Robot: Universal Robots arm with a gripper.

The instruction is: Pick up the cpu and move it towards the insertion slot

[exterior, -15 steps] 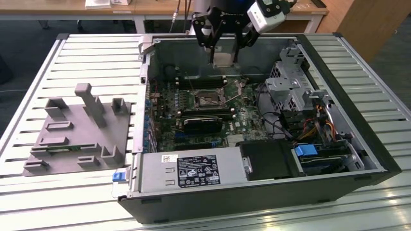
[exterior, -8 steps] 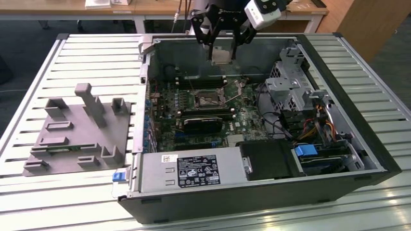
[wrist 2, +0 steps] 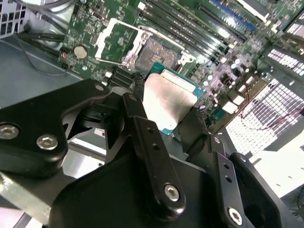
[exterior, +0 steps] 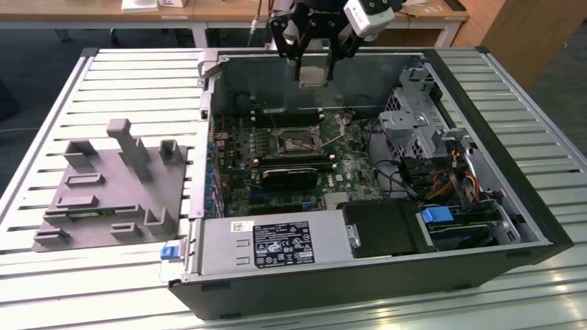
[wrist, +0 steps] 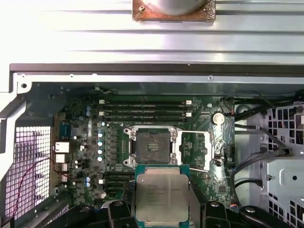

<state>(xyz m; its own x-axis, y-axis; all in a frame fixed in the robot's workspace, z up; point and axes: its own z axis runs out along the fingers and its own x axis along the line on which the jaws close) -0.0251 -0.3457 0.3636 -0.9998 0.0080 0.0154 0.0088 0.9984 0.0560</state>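
The pincer (exterior: 312, 69) is clenched on the cpu (exterior: 312, 74), gripping the chip by two opposite edges between its black fingers (wrist 2: 137, 83). In the exterior view the pincer hangs above the open computer case (exterior: 513, 206), over its far inner wall, with the chip clear of the board. The cpu's silvery top (wrist: 159, 197) faces the first wrist view, with a green rim showing around the metal lid in both wrist views (wrist 2: 168, 97).

The insertion slot (exterior: 298, 141) lies below the pincer and well apart from it, on the green motherboard (exterior: 353, 172). Its silvery frame surrounds a dark centre (wrist: 151, 147), and its metal cover plate (wrist 2: 114, 40) stands swung aside beside the socket. Long black memory slots (wrist: 145, 110) run just beyond the insertion slot. The case rests on a slatted metal worktop (exterior: 137, 75).

A grey moulded fixture (exterior: 115, 185) sits on the worktop, outside the case, well apart from the pincer.
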